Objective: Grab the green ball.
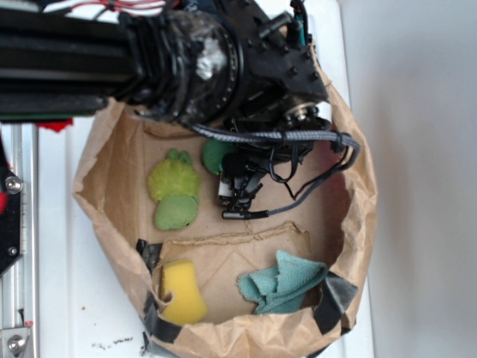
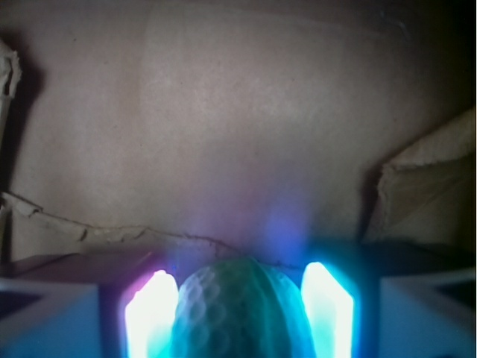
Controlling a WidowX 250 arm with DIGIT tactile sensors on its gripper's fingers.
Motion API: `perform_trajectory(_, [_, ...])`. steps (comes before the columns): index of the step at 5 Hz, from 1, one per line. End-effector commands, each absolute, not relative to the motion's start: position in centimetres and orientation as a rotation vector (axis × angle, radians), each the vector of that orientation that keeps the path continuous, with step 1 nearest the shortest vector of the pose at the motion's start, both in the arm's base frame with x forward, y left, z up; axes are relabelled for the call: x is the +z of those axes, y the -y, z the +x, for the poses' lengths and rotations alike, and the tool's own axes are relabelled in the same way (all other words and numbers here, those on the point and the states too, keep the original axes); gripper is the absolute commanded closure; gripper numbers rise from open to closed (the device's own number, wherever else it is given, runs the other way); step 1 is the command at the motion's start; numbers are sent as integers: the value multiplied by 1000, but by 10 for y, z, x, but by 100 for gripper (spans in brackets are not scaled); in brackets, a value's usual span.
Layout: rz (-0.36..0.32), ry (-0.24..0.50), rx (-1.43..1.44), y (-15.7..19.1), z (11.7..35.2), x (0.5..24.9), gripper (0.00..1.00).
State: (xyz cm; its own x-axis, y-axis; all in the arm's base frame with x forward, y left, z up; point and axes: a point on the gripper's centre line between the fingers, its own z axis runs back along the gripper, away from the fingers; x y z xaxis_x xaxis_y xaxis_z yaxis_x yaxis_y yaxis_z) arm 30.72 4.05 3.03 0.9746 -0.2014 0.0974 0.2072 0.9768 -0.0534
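Teal-green, the green ball [image 2: 240, 309] sits between the glowing fingers [image 2: 153, 317] of the gripper [image 2: 238, 313], apparently pinched. Grasp phase; lifting clear of the paper bag [image 1: 350, 224] probably follows.

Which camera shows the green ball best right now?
The wrist view. The green ball fills the lower middle there, dimpled surface clear, sitting between the two glowing fingers of the pincer. The exterior view shows only a dark green edge, mostly hidden behind the arm.
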Motion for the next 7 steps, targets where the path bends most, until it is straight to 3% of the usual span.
perform_trajectory(1, [-63, 227, -274, -32, 313, 79, 100])
perform_trajectory(3, [-149, 365, -288, -9, 302, 156, 100])
perform_trajectory(5, [-96, 365, -221, -9, 285, 224, 100])
perform_trajectory(7, [-47, 364, -189, -4, 268, 250, 100])
